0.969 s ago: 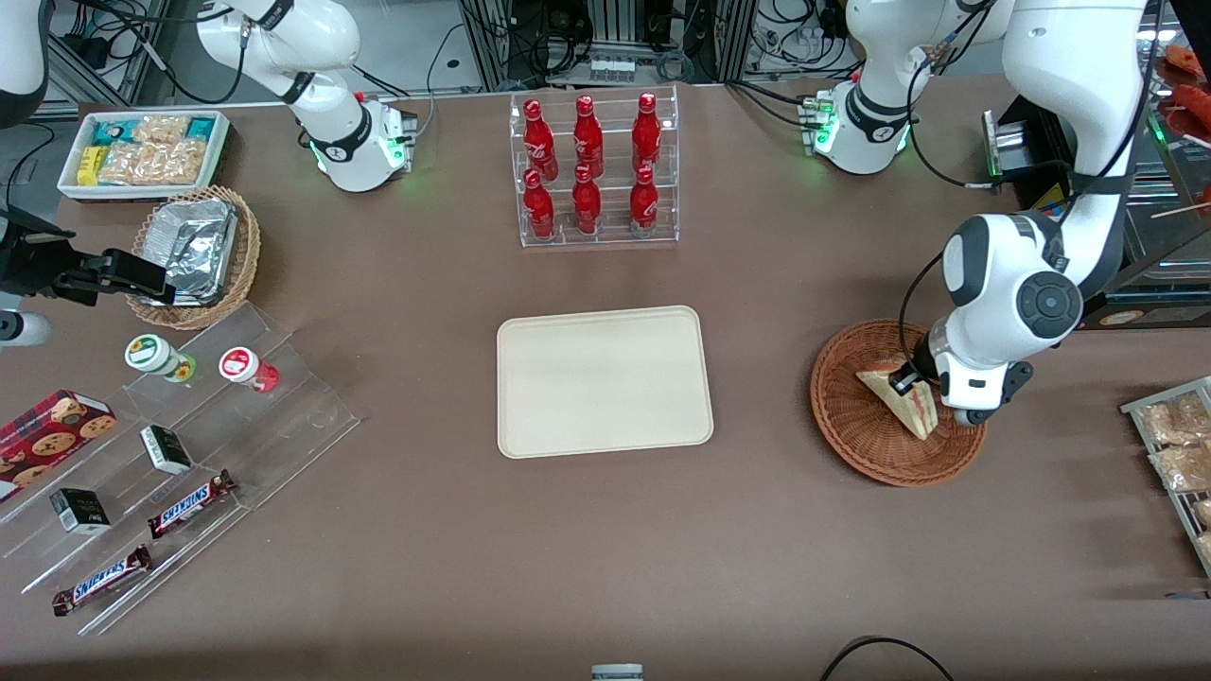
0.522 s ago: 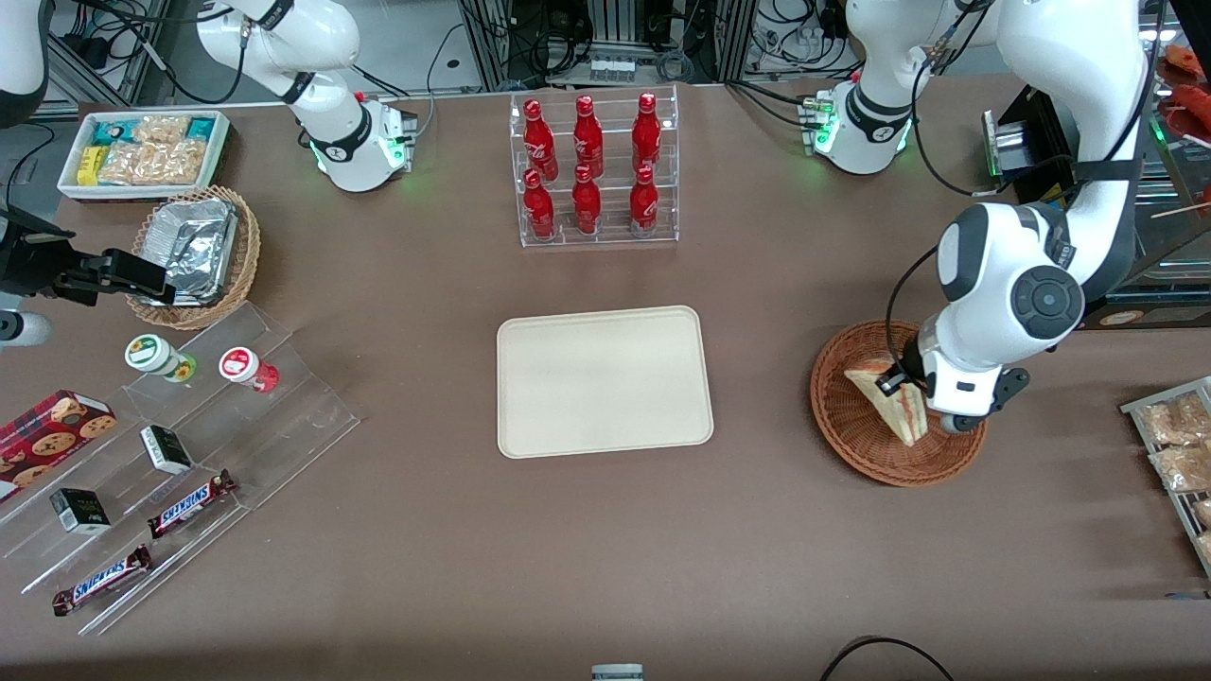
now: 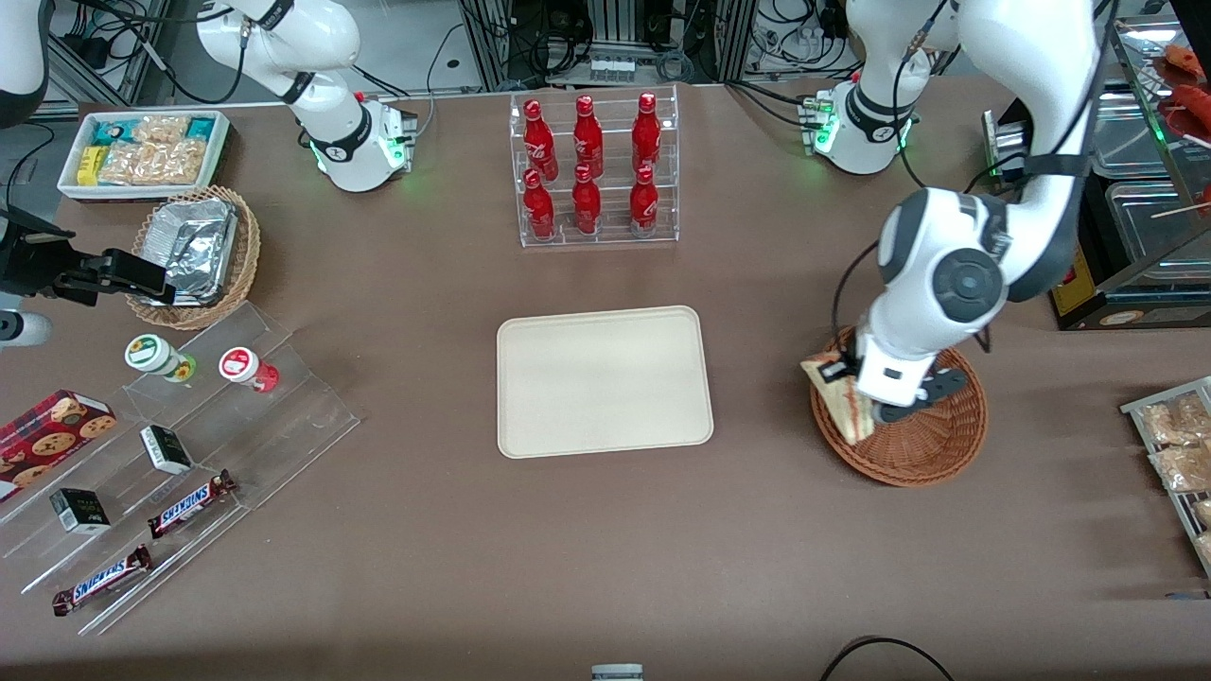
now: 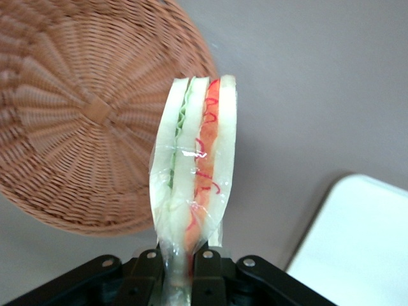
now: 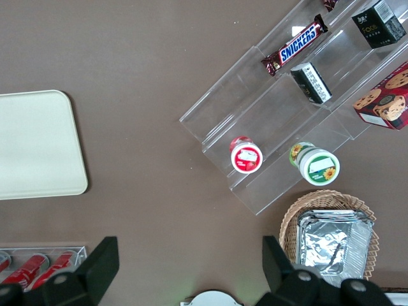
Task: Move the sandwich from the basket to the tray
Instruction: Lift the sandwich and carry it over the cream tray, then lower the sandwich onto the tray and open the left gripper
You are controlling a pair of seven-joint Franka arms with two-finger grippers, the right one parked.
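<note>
The left arm's gripper (image 3: 845, 385) hangs over the rim of the basket (image 3: 922, 454) on the side facing the tray, its jaws closed on the sandwich (image 3: 840, 397). From the wrist camera the sandwich (image 4: 194, 172) stands on edge, pinched at one end across its bread faces with the filling edge showing, which looks like a sensible hold: the squeeze runs through the layers and the wrap is caught too. It is clear of the wicker, the basket (image 4: 83, 127) lying bare beneath. The tray (image 3: 604, 381) waits in the middle of the surface, well apart, with nothing between, so I'd judge a sideways carry comes next.
</note>
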